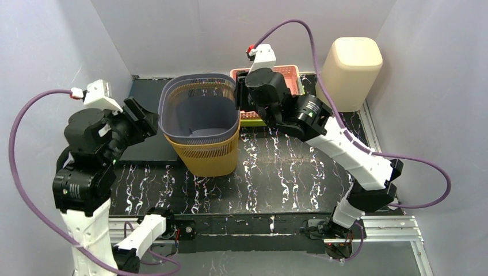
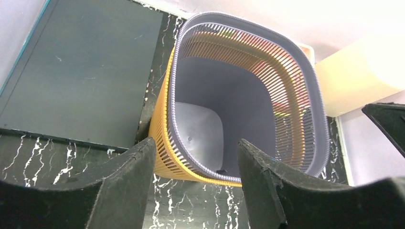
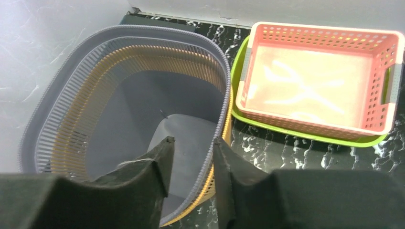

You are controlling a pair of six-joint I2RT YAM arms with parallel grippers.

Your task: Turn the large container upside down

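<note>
The large container (image 1: 198, 112) (image 2: 239, 95) (image 3: 143, 95) is a tall grey-purple slatted basket standing upright, mouth up, nested inside an orange basket (image 1: 210, 155) (image 2: 162, 138) of the same shape. My left gripper (image 1: 144, 118) (image 2: 195, 142) is open just left of it, apart from its rim and holding nothing. My right gripper (image 1: 239, 95) (image 3: 193, 140) is open just by the right rim. Neither finger is inside the basket yet. Both fingers are clear of the rim.
A pink basket (image 1: 288, 75) (image 3: 315, 71) sits in a green tray (image 3: 305, 136) right behind the right gripper. A cream bin (image 1: 352, 69) (image 2: 353, 76) stands at the back right. A dark mat (image 1: 141, 152) (image 2: 81, 62) lies left of the baskets. Walls enclose three sides.
</note>
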